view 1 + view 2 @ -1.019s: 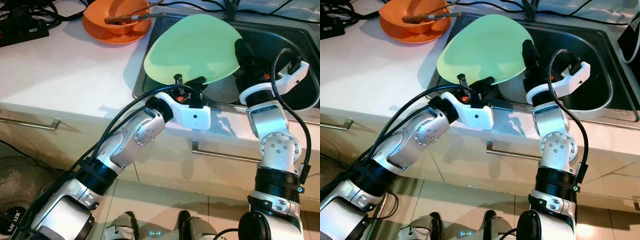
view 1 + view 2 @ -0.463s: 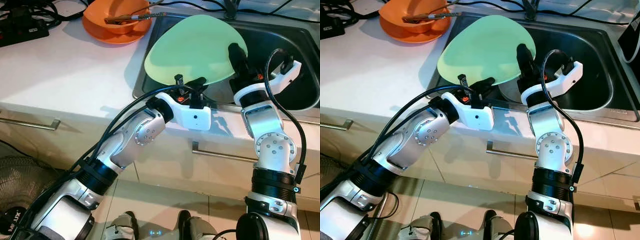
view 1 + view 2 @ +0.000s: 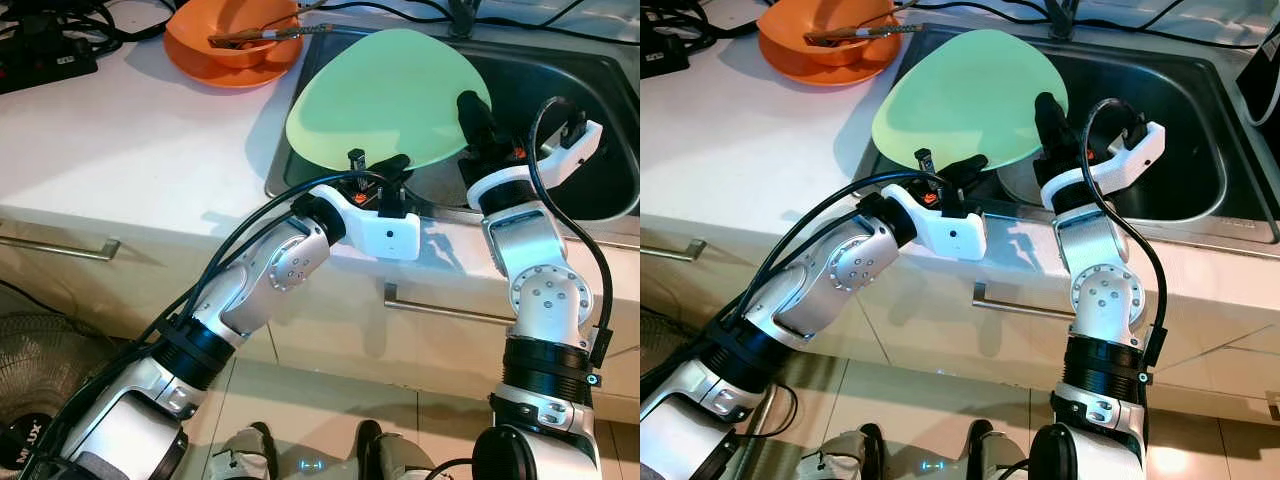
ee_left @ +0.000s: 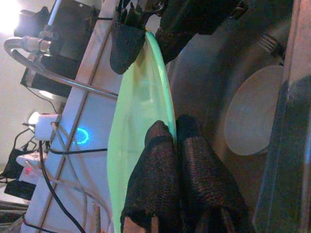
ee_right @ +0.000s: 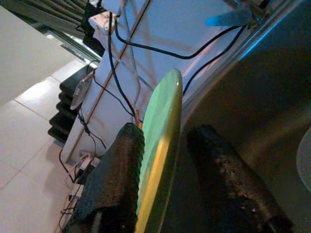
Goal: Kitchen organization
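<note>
Clamping near rim of green plate [image 3: 385, 95], left gripper [image 3: 378, 165] holds it tilted over sink [image 3: 580, 90]. Right gripper [image 5: 163, 160] fingers apart, straddling plate's right edge.

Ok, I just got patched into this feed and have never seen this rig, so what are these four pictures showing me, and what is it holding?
The two wide pictures come from a stereo camera on a humanoid robot's head, looking down at its two silver arms. The two close pictures come from cameras on its wrists, looking along the black fingers.

It stands at a white counter with a steel sink. The left gripper is shut on the near rim of a pale green plate, held tilted on edge over the sink. The right gripper straddles the plate's right rim, one finger on each side, with a gap visible, so not yet clamped.

An orange bowl with a utensil across it sits at the back left. A round strainer lies in the basin.
</note>
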